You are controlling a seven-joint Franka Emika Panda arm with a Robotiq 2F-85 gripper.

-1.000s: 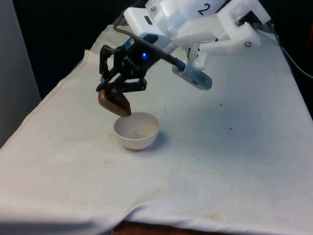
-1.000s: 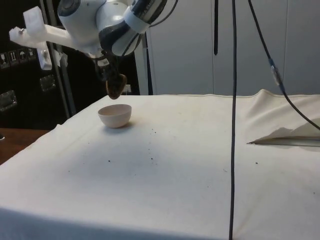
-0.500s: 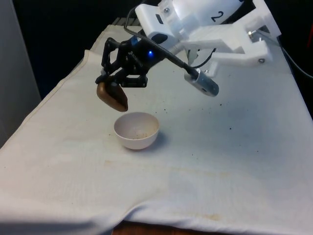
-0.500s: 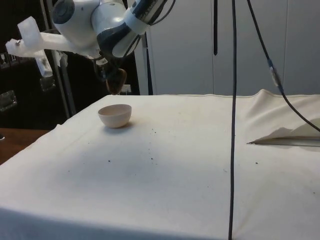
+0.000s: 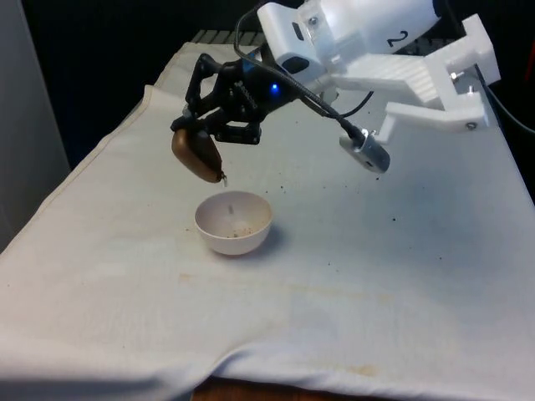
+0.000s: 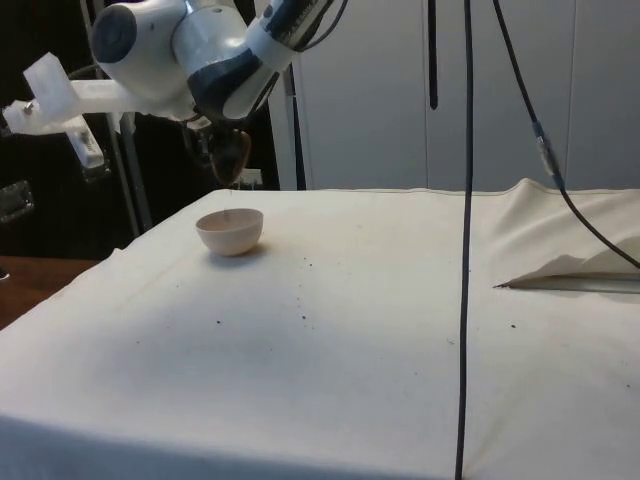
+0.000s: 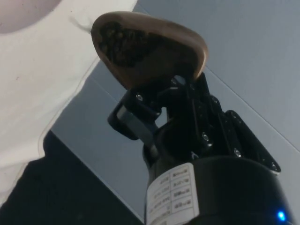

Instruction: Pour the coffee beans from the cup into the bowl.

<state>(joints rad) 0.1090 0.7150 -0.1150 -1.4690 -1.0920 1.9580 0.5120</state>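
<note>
Gripping tilted cup (image 5: pixel 197 154) between fingers (image 5: pixel 219 127), above bowl (image 5: pixel 233 222).

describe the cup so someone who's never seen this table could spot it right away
Start from the white-clothed table and find the white bowl toward the front view's left. Just above it, off the cloth, the black gripper holds the cup tilted mouth-down over the bowl. It is the one brown, wooden-looking thing there, with dark coffee beans inside.
</note>
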